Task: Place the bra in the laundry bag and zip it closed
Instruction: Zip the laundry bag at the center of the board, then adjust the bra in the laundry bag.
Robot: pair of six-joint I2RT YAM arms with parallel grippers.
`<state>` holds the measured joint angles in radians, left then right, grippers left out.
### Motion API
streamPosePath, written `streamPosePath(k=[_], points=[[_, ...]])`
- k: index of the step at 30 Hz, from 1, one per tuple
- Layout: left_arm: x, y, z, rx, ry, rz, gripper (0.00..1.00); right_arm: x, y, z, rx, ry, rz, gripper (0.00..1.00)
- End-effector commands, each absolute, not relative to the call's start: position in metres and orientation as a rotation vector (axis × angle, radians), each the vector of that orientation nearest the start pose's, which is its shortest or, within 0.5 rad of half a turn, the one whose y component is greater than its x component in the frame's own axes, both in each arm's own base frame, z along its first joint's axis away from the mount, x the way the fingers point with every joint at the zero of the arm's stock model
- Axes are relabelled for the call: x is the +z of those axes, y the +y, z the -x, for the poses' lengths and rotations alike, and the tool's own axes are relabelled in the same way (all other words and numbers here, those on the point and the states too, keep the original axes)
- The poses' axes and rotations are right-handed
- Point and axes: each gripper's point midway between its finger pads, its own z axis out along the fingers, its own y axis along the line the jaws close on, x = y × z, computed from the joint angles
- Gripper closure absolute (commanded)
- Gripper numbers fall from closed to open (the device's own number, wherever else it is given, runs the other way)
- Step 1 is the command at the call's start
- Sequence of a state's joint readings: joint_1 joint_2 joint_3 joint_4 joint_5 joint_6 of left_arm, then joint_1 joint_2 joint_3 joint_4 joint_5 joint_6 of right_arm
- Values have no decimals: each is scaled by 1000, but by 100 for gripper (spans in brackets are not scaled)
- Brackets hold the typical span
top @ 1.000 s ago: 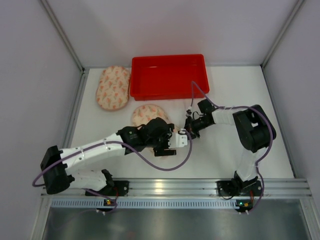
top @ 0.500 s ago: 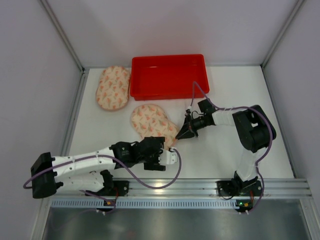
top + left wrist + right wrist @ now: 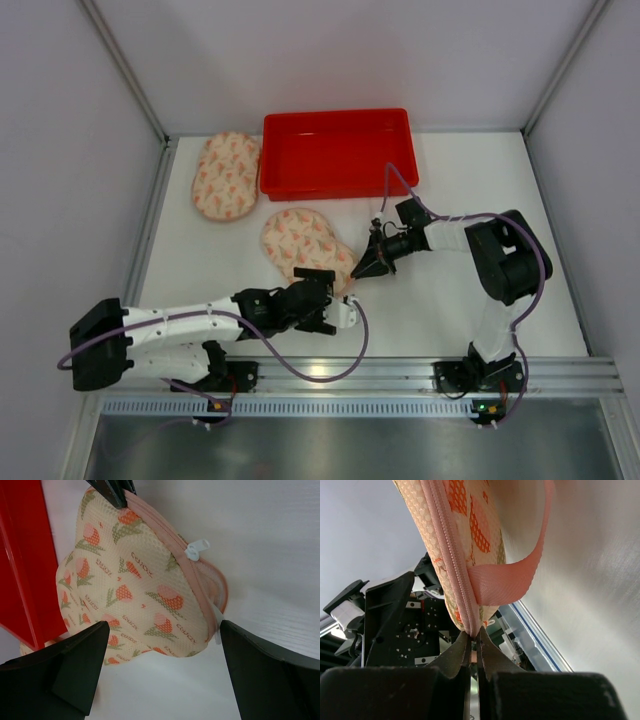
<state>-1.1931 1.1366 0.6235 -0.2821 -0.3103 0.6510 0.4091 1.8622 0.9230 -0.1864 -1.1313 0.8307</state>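
laundry bag (image 3: 135, 595) pinched by right gripper (image 3: 474, 636); left gripper (image 3: 161, 626) spread wide

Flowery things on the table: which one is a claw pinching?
The middle flowery one, just in front of the red bin. The right claw pinches its zipper edge. The other flowery one lies untouched left of the bin.

The laundry bag (image 3: 135, 595) is mesh cloth with a woven pink strap (image 3: 512, 580); its zip pull (image 3: 196, 549) is white plastic. The red tray (image 3: 25, 570) is glossy plastic, the bench (image 3: 270, 555) matt white.
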Motion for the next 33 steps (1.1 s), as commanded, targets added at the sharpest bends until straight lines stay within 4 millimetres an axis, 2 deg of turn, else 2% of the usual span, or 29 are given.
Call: streamPosePath(k=[1,9,12,19,25,26,30,31,33], points=[[108,-250,-196,163,1459,-1669,1,96,283,-219,1927,2842,-126,100],[129,-257,-212,214,1410,-1548,1,95,283,-219,1906,2843,-124,100],[126,-260,-216,236,1416,-1550,1,95,285,-218,1913,2842,-115,100],[128,-284,-235,263,1386,-1441,1,99,291,-212,1955,2838,-88,100],[117,-292,-246,288,1397,-1396,1,105,292,-207,1969,2826,-75,100],[120,-294,-248,277,1390,-1375,1,107,292,-206,1969,2821,-64,100],[108,-289,-244,274,1395,-1410,1,107,291,-204,1960,2827,-56,100],[111,-287,-242,270,1389,-1421,1,106,291,-205,1953,2819,-33,100],[106,-290,-227,178,1409,-1513,2,104,290,-207,1936,2829,-38,100]])
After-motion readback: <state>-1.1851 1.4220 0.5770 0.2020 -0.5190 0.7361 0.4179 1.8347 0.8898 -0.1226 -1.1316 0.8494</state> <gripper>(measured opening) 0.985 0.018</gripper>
